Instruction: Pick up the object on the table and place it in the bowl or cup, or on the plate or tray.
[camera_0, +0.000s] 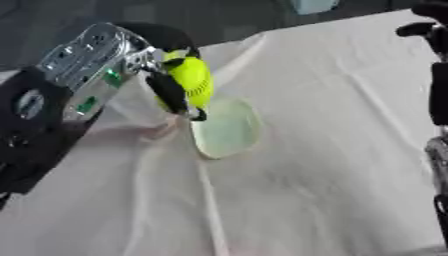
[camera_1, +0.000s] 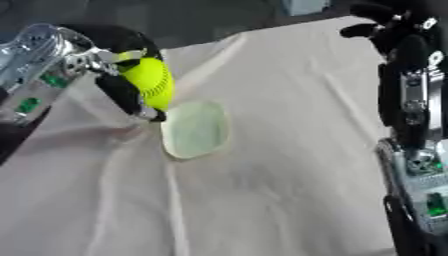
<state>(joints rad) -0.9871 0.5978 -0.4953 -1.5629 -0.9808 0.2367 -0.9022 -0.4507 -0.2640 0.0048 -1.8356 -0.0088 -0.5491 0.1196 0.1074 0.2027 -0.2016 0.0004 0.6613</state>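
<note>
A neon yellow ball (camera_0: 194, 79) with dark stitching hangs above the table, held in my left hand (camera_0: 168, 82), whose black fingers curl round it. Just below and right of the ball lies a pale green square plate (camera_0: 229, 127) on the white tablecloth (camera_0: 315, 165). The ball sits over the plate's left edge, above it and not touching. My right hand (camera_1: 394, 35) shows at the upper right edge, raised off the table with fingers spread and holding nothing.
The tablecloth is creased, with a long fold running from the plate toward the front edge. A pale blue object (camera_0: 313, 5) stands at the far edge. My right forearm (camera_1: 416, 150) fills the right border.
</note>
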